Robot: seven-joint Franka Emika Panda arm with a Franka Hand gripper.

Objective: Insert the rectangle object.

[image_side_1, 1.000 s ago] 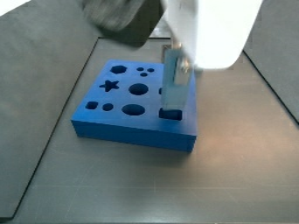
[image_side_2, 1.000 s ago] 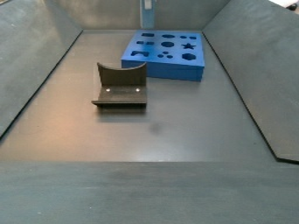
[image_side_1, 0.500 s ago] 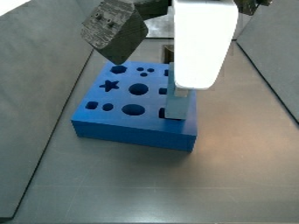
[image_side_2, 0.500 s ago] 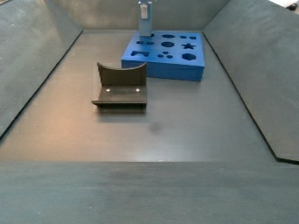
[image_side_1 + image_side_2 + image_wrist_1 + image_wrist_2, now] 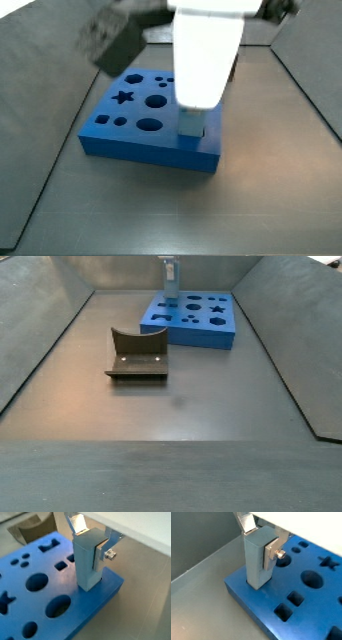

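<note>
Grey metal floor (image 5: 187, 406) fills the scene, with sloped grey walls (image 5: 40, 331) rising on the left, right and far sides. On the floor at the far end lies the blue board (image 5: 194, 318), cut with round, square, star and other shaped holes; in a side view it sits mid-floor (image 5: 147, 125). Left of and nearer than the board stands the dark fixture (image 5: 138, 356), apart from it. The gripper (image 5: 90, 543) hangs over the board's far left corner, clamped on the rectangle object (image 5: 87, 564), which stands upright with its lower end at or in a hole at the board's edge (image 5: 258, 559); a silver finger (image 5: 273, 549) presses its side. In a side view the block shows as a thin pale post (image 5: 168, 274). Compared with half a second ago, the arm's white body has shifted left, and the block stands at the same corner, slightly lower.
</note>
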